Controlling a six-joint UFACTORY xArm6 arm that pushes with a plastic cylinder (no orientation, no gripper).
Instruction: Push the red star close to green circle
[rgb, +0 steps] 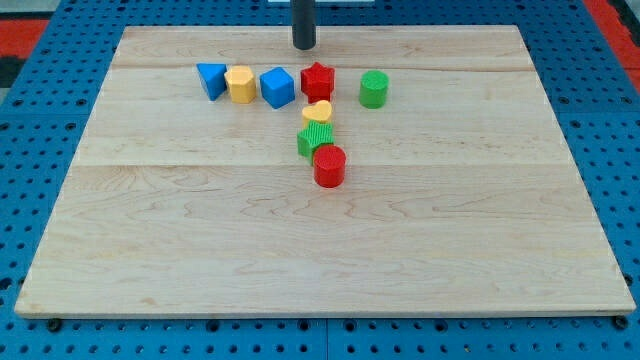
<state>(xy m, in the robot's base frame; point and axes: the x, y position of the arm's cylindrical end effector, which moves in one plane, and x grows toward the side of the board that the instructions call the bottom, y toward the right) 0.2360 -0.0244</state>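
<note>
While my tip (304, 45), a bare rod with no claw, hovers above-left of the red star (317, 80), the star sits just left of the green circle (374, 89), awaiting 1 rightward nudge across the surface (200, 250).

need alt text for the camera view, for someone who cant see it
A red star sits near the top of a wooden board, with a green circle apart on its right and my tip just above-left of it. Other blocks lie left of the star and below it.
</note>
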